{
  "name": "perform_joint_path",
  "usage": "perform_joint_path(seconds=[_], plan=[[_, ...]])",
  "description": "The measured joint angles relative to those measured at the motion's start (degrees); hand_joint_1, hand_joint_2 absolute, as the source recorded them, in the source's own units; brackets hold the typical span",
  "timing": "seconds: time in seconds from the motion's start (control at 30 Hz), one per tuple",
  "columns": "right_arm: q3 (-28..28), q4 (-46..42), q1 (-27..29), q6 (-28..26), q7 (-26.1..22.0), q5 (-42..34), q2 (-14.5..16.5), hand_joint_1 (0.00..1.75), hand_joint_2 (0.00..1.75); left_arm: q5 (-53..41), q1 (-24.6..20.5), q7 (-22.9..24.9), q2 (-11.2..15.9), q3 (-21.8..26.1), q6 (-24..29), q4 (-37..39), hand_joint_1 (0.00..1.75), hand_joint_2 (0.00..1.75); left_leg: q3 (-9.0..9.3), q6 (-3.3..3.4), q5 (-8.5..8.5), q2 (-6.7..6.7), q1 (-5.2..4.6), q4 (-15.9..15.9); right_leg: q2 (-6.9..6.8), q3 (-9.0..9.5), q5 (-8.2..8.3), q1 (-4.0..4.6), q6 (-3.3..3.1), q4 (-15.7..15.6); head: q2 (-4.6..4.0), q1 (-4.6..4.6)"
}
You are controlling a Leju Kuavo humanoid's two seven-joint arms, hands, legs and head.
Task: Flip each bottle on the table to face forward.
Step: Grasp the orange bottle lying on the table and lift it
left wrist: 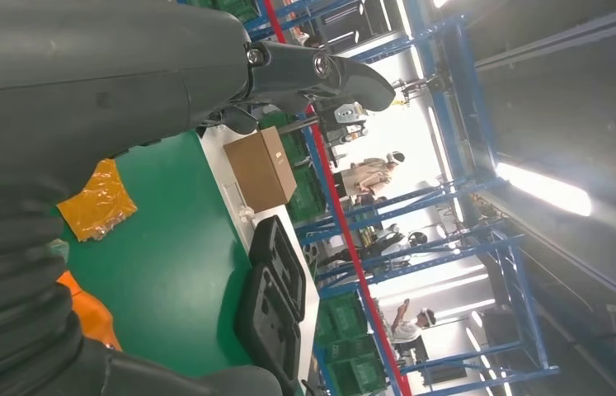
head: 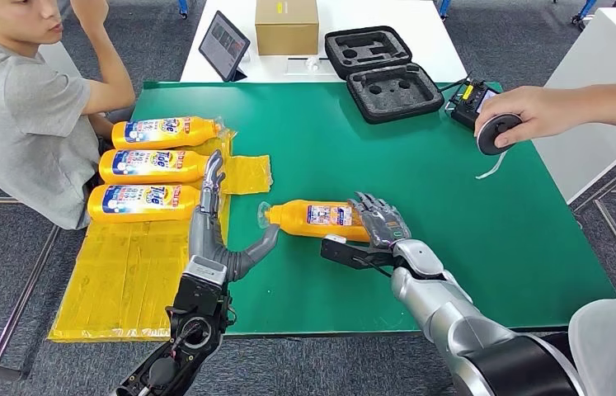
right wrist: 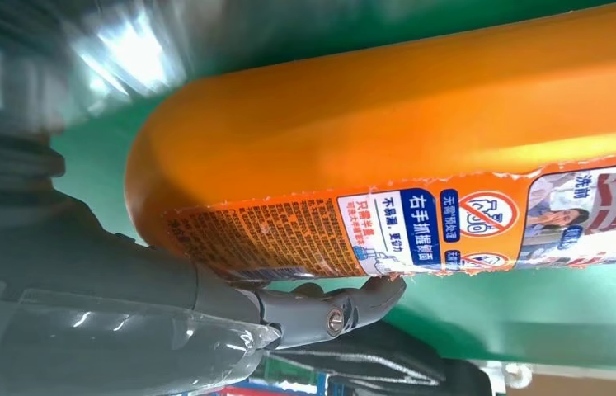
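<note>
Where green table (head: 469,198) ends: grey floor (head: 16,247), white table (head: 387,33).

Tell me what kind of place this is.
Likely a robot lab or test hall in a warehouse-like building: blue storage racks under strip lights, a green-topped work table, and an open foam-lined equipment case.

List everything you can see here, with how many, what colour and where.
Bottle: one, orange, lying mid-table between both hands.
Bottles: three, orange, in a row at the table's left edge.
Yellow sheets: yellow, left side of the table.
Table: one, green.
Foam case: one, black, open, far side.
Cardboard box: one, brown, on the white table behind.
Tablet: one, dark, beside the box.
Person: seated at left.
Person's hand: at right, holding a dark round thing.
Left hand: grey, thumb near the cap.
Right hand: grey, holds the bottle's base.
</note>
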Motion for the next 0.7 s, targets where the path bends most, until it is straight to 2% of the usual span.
perform_joint_path(seconds=[0.2, 0.33, 0.7], plan=[[-0.17, 0.01, -0.44, 2.09, 0.12, 0.04, 0.03, 0.03, 1.75, 0.01, -0.08, 0.00, -0.01, 0.00, -0.06, 0.58, 0.00, 1.75, 0.01, 0.00, 0.00, 0.00, 0.00, 0.00, 0.00, 0.01, 0.00, 0.00, 0.00, 0.00, 0.00, 0.01], [-0.14, 0.02, -0.83, 3.38, 0.70, 0.92, 0.07, 1.72, 1.75, 0.05, -0.11, 0.00, -0.02, 0.00, -0.11, 0.73, 0.00, 1.75, 0.01, 0.01, 0.01, 0.00, 0.00, 0.00, 0.00, 0.01, 0.00, 0.00, 0.00, 0.00, 0.00, 0.01], [-2.23, 0.05, -1.41, 7.34, 0.06, -4.24, 0.37, 1.75, 1.75, 0.03, -0.17, 0.00, -0.11, 0.00, 0.30, 0.74, 0.00, 1.75, 0.04, 0.01, 0.01, 0.00, 0.00, 0.00, 0.00, 0.03, 0.00, 0.00, 0.00, 0.00, 0.00, 0.01]])
